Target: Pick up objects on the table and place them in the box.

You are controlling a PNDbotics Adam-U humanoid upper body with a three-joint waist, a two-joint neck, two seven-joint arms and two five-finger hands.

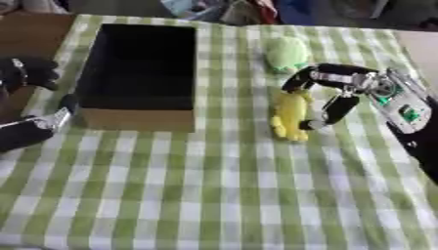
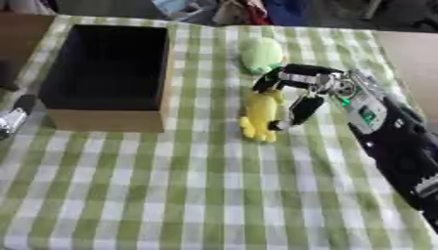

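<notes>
2 soft toys (image 1: 291,114) (image 1: 287,52), right hand (image 1: 329,93) over yellow, box (image 1: 137,117) left.

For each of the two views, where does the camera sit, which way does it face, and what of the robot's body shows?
Left eye view: in the head, looking down at the checked table; left hand at left edge, right hand over the yellow toy.
Right eye view: beside it, same downward look, shifted slightly; right hand and forearm show, left hand only at the edge.
Shared: box, yellow toy, green toy, right hand.
</notes>
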